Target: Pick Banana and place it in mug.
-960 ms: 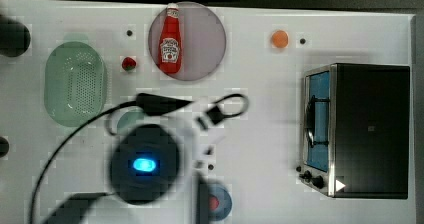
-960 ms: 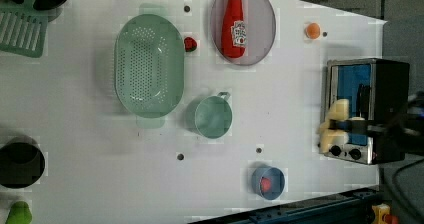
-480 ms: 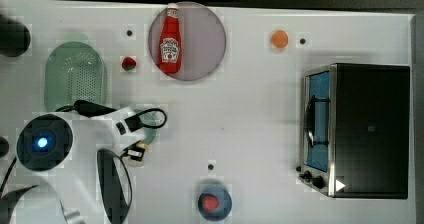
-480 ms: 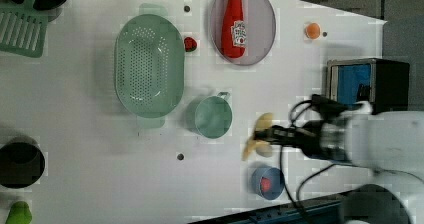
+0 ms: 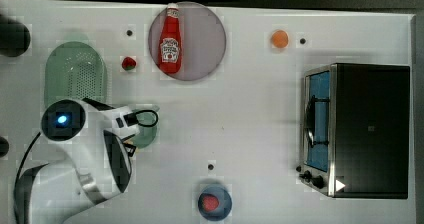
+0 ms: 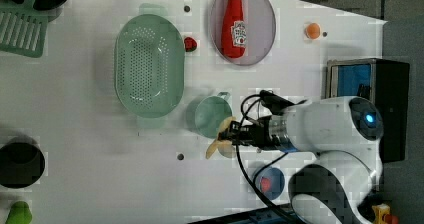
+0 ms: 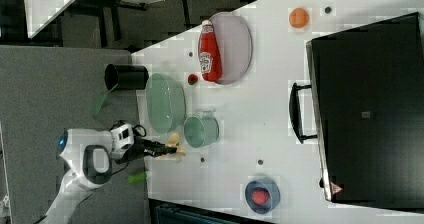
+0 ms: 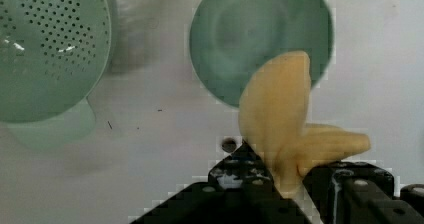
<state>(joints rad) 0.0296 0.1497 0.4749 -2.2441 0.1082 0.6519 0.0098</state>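
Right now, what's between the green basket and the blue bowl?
In the left view, the mug and the claw holding the banana lie between basket and bowl.

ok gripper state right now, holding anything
Gripper: closed on the banana, beside the mug.
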